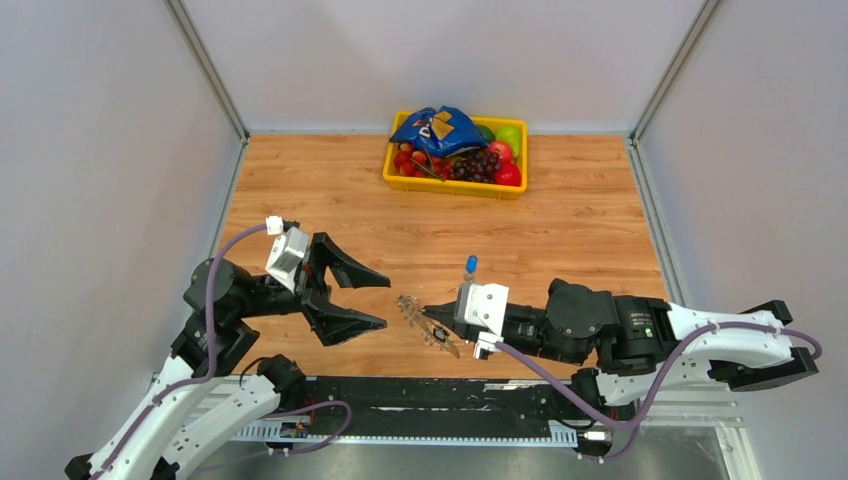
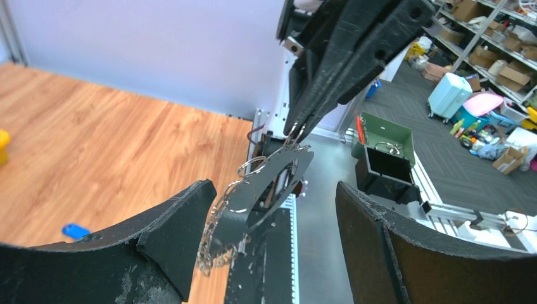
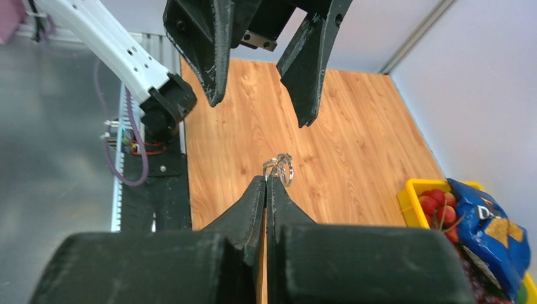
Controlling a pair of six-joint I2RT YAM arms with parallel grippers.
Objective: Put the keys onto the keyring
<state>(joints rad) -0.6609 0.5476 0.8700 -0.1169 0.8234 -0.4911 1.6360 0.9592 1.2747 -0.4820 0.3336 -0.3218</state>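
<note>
My right gripper (image 1: pixel 430 314) is shut on the keyring (image 1: pixel 412 308), a silver ring with small rings hanging from it, held well above the table's near middle. In the right wrist view the shut jaws (image 3: pixel 267 180) pinch small silver rings (image 3: pixel 280 167) at their tip. My left gripper (image 1: pixel 385 302) is open and empty, its jaws pointing at the keyring from the left, a short gap away. In the left wrist view the open gripper (image 2: pixel 273 193) frames the hanging keyring (image 2: pixel 252 166) and its small rings. A blue-headed key (image 1: pixel 470 265) lies on the table beyond the right gripper, also in the left wrist view (image 2: pixel 75 230).
A yellow basket (image 1: pixel 450 187) with fruit and a blue bag stands at the table's far middle, also in the right wrist view (image 3: pixel 410 190). Grey walls close in the left, right and back. The black rail of the arm bases runs along the near edge.
</note>
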